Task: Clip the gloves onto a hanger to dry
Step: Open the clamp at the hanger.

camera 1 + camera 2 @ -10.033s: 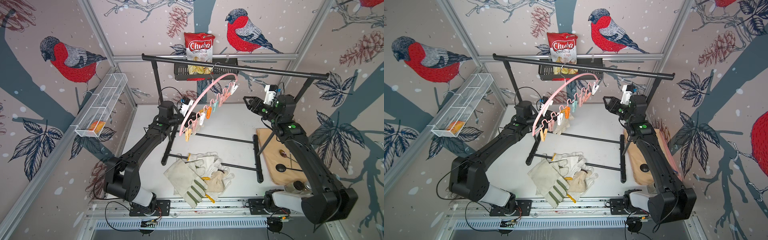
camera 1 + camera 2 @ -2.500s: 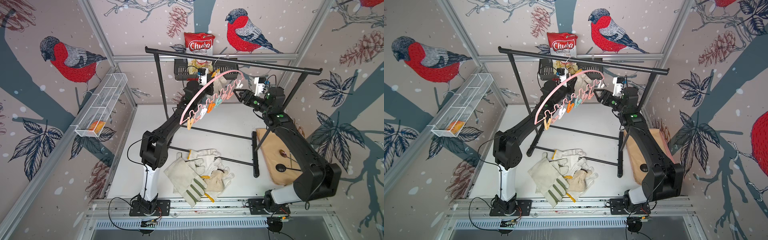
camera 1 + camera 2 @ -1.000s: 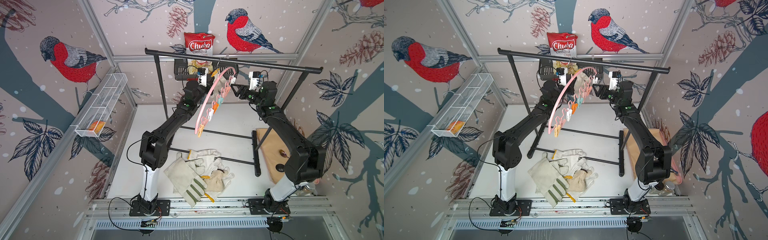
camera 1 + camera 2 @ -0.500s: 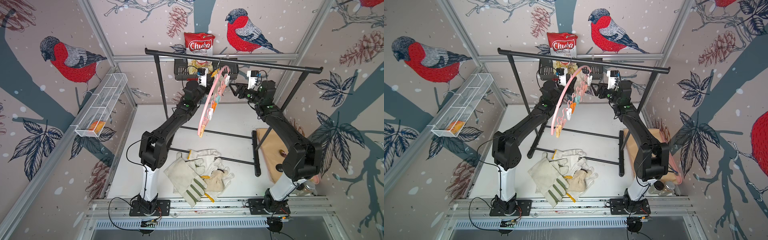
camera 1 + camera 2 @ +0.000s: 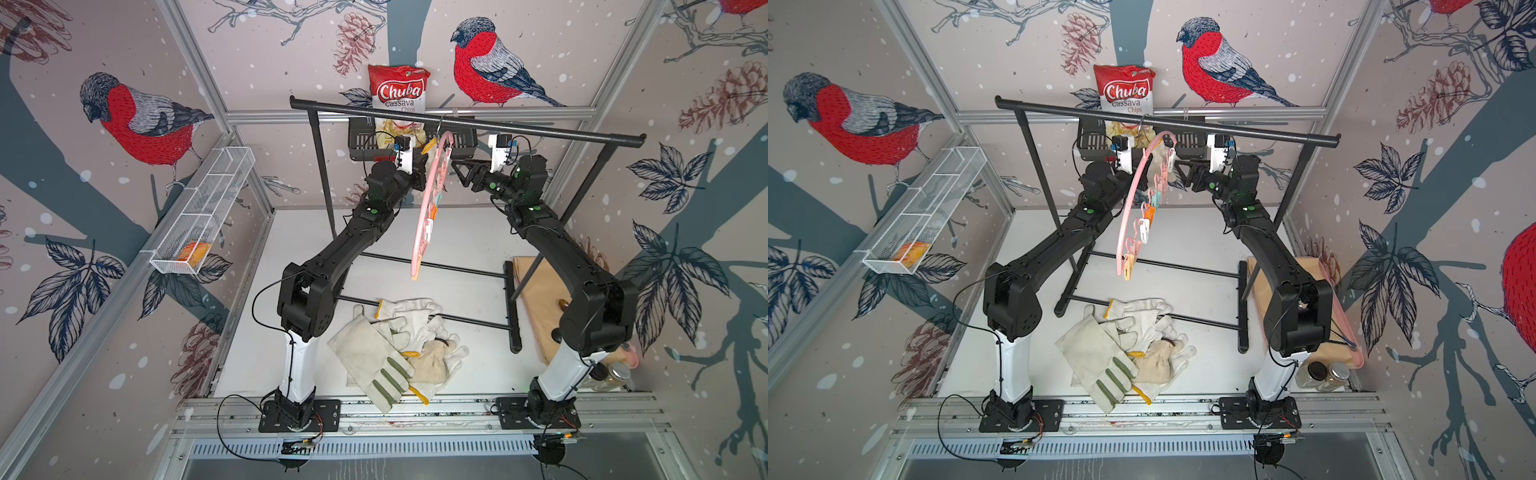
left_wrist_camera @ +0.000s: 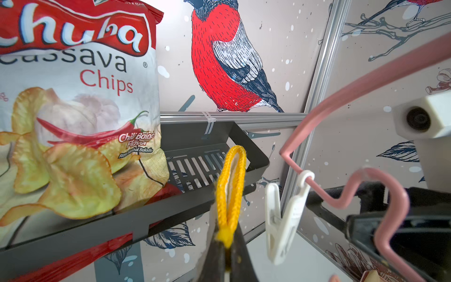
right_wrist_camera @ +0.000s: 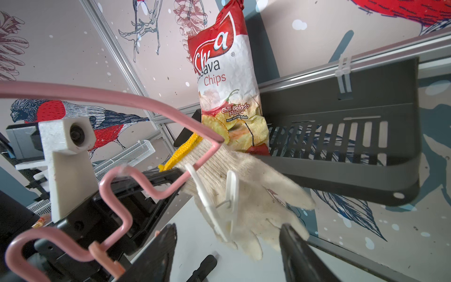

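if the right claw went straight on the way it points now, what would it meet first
Most likely the white peg hanging from the pink hanger, straight ahead of the open right claw, with the knitted glove just behind it; depth is unclear.

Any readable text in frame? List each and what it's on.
"Chuba": chip bag
"Cassava Chips": same bag
"Chili Balado Flavor": same bag, wrist views
"Rasa Sambal Balado": same bag, wrist views
Red print on glove: too blurred to read.
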`<state>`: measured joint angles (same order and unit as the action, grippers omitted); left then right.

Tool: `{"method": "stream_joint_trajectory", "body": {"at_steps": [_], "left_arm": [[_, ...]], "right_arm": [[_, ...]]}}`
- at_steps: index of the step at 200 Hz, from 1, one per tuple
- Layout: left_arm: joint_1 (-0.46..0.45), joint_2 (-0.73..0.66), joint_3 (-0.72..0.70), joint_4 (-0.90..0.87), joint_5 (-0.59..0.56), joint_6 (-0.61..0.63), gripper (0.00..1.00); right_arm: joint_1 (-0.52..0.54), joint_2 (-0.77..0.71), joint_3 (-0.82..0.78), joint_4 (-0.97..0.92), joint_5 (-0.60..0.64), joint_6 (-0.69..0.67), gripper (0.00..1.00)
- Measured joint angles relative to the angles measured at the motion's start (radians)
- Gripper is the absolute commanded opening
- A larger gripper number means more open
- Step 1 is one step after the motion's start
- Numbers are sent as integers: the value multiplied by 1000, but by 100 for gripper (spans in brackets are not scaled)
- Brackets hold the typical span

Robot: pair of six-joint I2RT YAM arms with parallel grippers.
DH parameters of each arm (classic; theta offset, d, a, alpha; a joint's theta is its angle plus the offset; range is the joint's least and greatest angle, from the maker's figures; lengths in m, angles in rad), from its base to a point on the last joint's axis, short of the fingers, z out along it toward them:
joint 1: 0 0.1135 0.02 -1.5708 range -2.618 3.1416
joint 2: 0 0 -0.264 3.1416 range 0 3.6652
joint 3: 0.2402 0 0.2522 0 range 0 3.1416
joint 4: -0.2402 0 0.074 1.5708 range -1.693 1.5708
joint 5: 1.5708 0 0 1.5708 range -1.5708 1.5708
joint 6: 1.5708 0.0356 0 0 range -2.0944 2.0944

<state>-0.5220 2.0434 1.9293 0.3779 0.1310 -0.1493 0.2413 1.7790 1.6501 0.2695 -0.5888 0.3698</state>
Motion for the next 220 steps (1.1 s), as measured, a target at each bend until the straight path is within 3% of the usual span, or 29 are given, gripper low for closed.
{"method": "stream_joint_trajectory", "body": {"at_steps": [95, 220], "left_arm": [[5, -1, 0, 0, 0, -2, 0], [-23, 1, 16, 2, 10, -8, 0]], "right_arm": [[3, 92, 74, 21, -49, 4, 70], [13, 90, 74, 76, -101, 10, 70]]}}
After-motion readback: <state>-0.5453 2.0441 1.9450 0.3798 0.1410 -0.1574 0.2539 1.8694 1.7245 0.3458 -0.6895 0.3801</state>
